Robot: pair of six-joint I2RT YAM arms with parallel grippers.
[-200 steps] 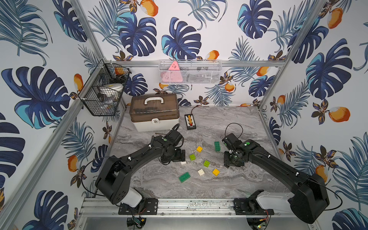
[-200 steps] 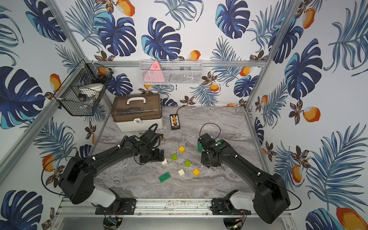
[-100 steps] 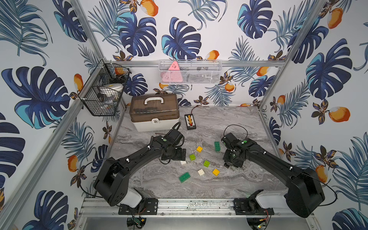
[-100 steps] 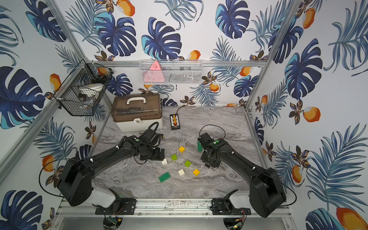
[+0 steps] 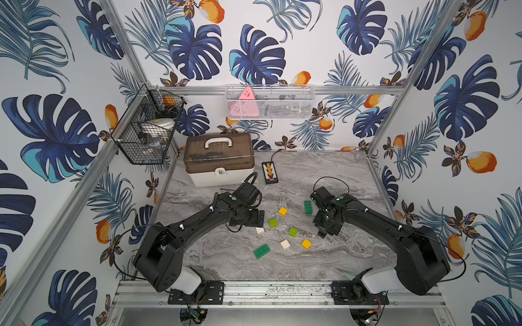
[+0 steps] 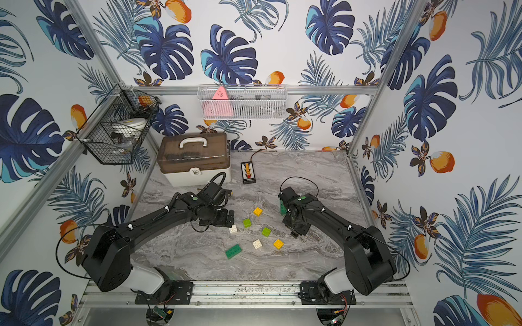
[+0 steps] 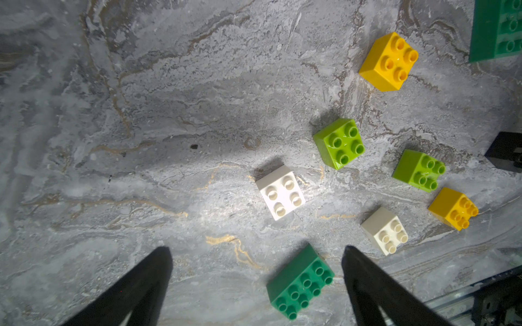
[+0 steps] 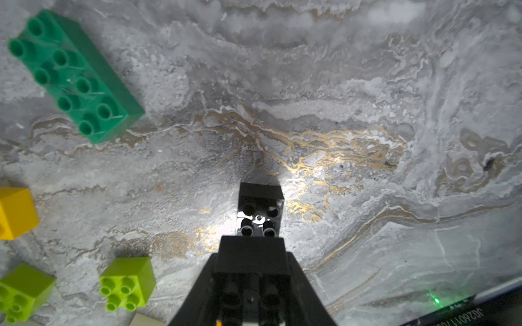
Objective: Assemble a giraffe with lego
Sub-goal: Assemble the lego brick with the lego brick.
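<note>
Table [image 5: 324, 169]: grey marble-look top. Back-left corner: storage box [image 5: 219, 161], brown lid, white base. Just beside it, a small black button pad [image 5: 269, 172] with a cable running to the back wall. Mid-table, loose bricks, none touching, studs up: long dark green brick [image 5: 308, 207], yellow brick [image 5: 283, 211], lime brick [image 5: 273, 222], white brick [image 5: 260, 230], second lime brick [image 5: 293, 231], second white brick [image 5: 285, 244], second yellow brick [image 5: 306, 244], second long dark green brick [image 5: 261, 251] nearest the front. Also a black brick [image 8: 260, 209]; can't tell if it rests on the table.
</note>
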